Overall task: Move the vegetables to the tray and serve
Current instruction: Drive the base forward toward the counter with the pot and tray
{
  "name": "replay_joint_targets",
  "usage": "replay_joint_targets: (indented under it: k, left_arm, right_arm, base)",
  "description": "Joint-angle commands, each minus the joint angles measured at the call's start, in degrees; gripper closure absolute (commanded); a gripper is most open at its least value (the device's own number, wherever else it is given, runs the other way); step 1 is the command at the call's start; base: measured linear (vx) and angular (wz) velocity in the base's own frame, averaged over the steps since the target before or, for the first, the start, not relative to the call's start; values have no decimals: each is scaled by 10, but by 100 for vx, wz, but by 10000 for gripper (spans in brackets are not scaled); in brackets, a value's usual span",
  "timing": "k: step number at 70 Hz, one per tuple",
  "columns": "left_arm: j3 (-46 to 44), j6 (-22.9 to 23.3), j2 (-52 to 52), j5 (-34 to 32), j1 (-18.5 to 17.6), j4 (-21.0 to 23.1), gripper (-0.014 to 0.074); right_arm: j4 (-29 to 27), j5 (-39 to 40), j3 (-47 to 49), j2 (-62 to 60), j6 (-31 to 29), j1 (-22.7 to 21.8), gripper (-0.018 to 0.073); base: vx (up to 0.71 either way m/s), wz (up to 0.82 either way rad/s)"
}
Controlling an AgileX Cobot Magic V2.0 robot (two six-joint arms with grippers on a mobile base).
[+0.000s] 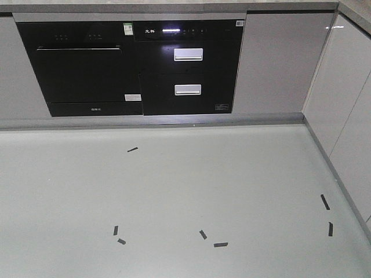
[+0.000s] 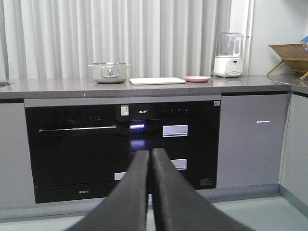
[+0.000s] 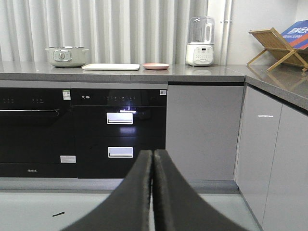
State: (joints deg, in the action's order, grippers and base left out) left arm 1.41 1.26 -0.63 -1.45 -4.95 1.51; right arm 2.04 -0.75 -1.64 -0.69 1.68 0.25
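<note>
The cream-white tray (image 2: 157, 81) lies flat on the grey countertop, seen edge-on; it is also in the right wrist view (image 3: 110, 67). The vegetables are out of view. My left gripper (image 2: 150, 153) is shut with nothing between its dark fingers, low in front of the black appliances and far short of the counter. My right gripper (image 3: 153, 153) is shut and empty too, at a similar height and distance. Neither gripper shows in the front view.
On the counter stand a pale green pot (image 2: 109, 72) left of the tray, a round pink plate (image 2: 197, 78) right of it, a white blender (image 2: 227, 54) and a wooden rack (image 3: 278, 44). Black built-in appliances (image 1: 139, 63) face me. Tape marks (image 1: 203, 234) dot the floor.
</note>
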Motion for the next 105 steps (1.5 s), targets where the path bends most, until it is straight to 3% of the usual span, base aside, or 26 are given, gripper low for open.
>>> replay_joint_targets:
  k: [1, 105]
  left_arm:
    - [6, 4, -9, -40, 2, 2, 603]
    - [6, 4, -9, -40, 2, 2, 603]
  right_arm:
    - [4, 43, -4, -2, -2, -3, 568]
    - [4, 43, -4, -2, -2, -3, 568]
  base:
    - [0, 0]
    - [1, 0]
